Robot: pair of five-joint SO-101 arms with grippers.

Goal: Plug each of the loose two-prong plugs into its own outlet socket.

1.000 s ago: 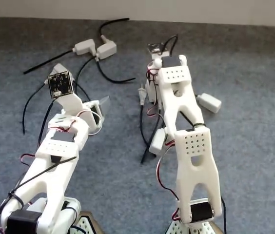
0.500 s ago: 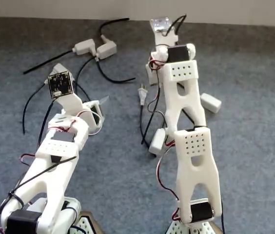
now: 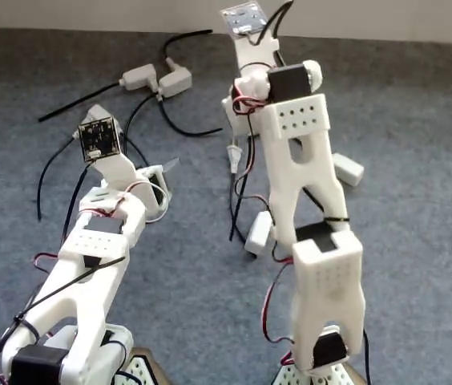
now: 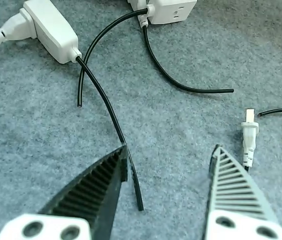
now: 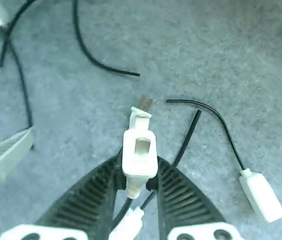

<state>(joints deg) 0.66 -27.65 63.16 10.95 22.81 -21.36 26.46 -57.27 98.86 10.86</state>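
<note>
The right arm [image 3: 298, 160] has risen and stretched farther out since a second ago, and its wrist now stands high over the carpet [image 3: 418, 241]. Its own camera shows what the high view hides. The right gripper [image 5: 138, 161] is clamped narrowly on a white socket block [image 5: 140, 145] with a rectangular opening. A small white two-prong plug [image 5: 141, 112] lies just beyond its tips. The left gripper [image 4: 170, 148] is spread wide, with the plug just outside one finger.

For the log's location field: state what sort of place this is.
Likely an indoor robot test setup: grey carpet as the work surface, a pale wall behind, and two arms amid loose cords and sockets.
</note>
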